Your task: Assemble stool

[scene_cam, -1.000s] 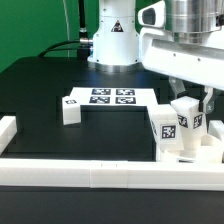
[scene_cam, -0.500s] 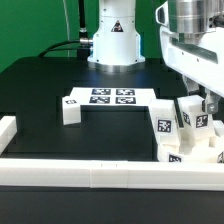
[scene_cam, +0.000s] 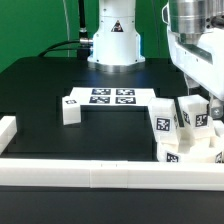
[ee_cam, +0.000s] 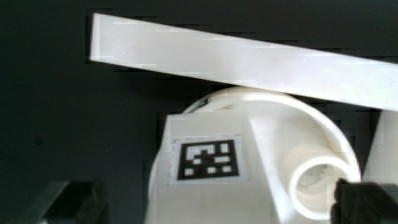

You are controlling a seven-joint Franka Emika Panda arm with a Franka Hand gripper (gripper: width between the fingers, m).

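Observation:
The stool's white seat (scene_cam: 196, 152) lies at the front right of the table, against the front bar. Two tagged legs stand upright on it, one (scene_cam: 162, 122) nearer the exterior view's left and one (scene_cam: 188, 114) under my gripper (scene_cam: 202, 106). A third leg (scene_cam: 71, 108) lies loose at the left. In the wrist view a tagged leg (ee_cam: 217, 160) rises between my dark fingers (ee_cam: 80, 203), which stand wide apart and clear of its sides. The round seat (ee_cam: 317, 140) shows beside it. My gripper (ee_cam: 222, 205) is open.
The marker board (scene_cam: 111, 97) lies flat at the back middle. Long white bars edge the table: one along the front (scene_cam: 90, 171) and a short one at the left (scene_cam: 6, 131). A white bar (ee_cam: 249, 55) also crosses the wrist view.
My gripper moved toward the exterior view's right with the leg, and the seat shifted with it. Its jaws have since opened and let the leg go.

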